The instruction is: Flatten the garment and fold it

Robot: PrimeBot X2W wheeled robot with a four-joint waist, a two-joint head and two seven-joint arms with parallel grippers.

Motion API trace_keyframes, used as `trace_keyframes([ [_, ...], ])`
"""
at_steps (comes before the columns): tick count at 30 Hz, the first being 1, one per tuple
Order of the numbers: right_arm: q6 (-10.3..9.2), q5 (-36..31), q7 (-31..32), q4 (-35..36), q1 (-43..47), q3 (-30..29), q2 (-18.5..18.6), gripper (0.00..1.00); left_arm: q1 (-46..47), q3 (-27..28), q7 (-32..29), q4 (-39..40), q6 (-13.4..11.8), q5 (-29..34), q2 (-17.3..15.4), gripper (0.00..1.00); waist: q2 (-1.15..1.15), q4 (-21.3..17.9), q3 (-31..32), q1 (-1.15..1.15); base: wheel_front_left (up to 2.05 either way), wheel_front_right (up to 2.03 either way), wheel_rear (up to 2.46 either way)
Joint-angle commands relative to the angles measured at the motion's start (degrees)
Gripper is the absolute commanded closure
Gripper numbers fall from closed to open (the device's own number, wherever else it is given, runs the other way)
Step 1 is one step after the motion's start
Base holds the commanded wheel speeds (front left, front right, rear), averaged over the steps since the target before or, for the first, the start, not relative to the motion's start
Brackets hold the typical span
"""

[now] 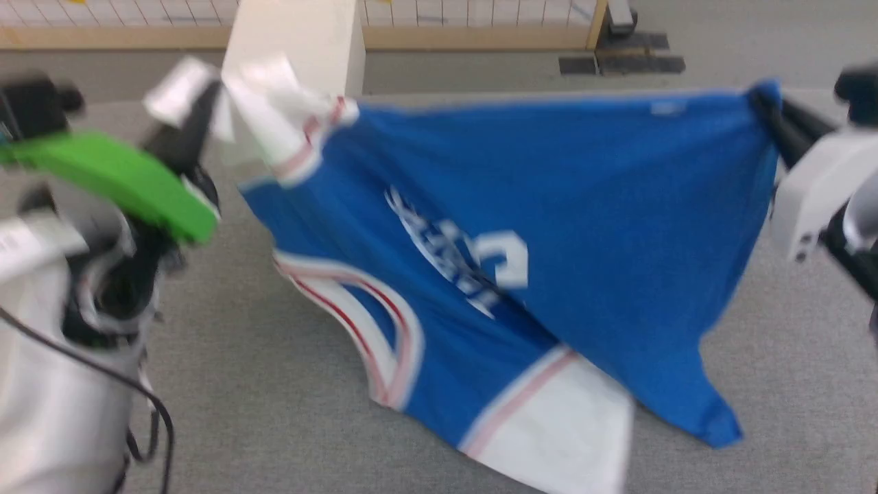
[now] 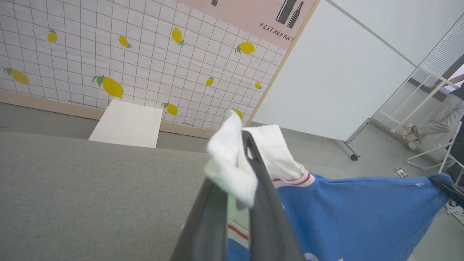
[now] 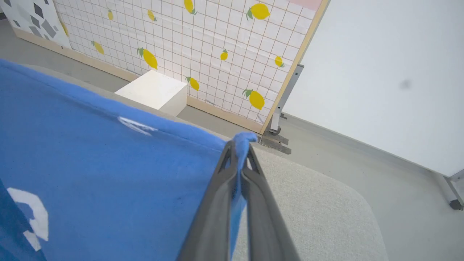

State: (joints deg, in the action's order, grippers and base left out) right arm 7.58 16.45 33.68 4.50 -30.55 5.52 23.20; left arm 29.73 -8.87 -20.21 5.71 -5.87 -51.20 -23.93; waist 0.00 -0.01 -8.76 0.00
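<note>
Left hand [image 2: 248,139] clamped on white sleeve [image 2: 228,163], right hand [image 3: 237,148] pinching blue corner; garment [image 1: 603,206] stretched above surface [image 1: 260,412] (lower half sagging), not flattened, folding undone.

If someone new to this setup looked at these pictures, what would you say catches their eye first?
The bright blue garment, with white lettering, is held up above the grey table, its lower half sagging. The left tool is shut on its white sleeve and the right tool on a blue corner. Behind stands a tiled wall with yellow lemons.
</note>
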Motion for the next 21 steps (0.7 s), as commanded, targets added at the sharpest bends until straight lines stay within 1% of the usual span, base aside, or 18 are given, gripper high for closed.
trace_keyframes([
  [1, -0.09, -0.43, 0.95, 0.34, -2.94, 0.35, 0.28, 1.0, 4.12, 0.02, -0.4, -0.98, -0.29, 0.78, -0.44, 1.0, 0.0, -0.39, -6.06, 0.0, 0.0, 0.0, 0.0],
  [6, -0.09, -1.87, 4.05, -1.37, -15.62, 2.22, 0.79, 1.0, 20.42, -0.22, -0.58, -6.4, -1.02, 3.38, -0.11, 1.0, 0.0, -0.67, -13.37, 0.0, 0.0, 0.0, 0.0],
  [11, -0.09, -4.53, 4.22, -5.27, -28.87, 3.8, -0.22, 1.0, 35.34, 0.75, 1.91, -10.31, -2.16, 6.22, 0.36, 1.0, 0.0, -1.12, -20.08, 0.0, 0.0, 0.0, 0.0],
  [16, -0.09, -9.97, 0.37, -8.82, -40.84, 3.25, -1.87, 1.0, 48.61, 2.68, 7.96, -14.07, -2.62, 8.97, 0.81, 1.0, 0.0, -1.03, -24.7, 0.0, 0.0, 0.0, 0.0],
  [21, -0.09, -16.7, -5.12, -11.89, -49.57, 1.48, -4.91, 1.0, 58.79, 4.34, 15.84, -17.96, -1.35, 11.02, 1.13, 1.0, 0.0, -0.96, -26.92, 0.0, 0.0, 0.0, 0.0],
])
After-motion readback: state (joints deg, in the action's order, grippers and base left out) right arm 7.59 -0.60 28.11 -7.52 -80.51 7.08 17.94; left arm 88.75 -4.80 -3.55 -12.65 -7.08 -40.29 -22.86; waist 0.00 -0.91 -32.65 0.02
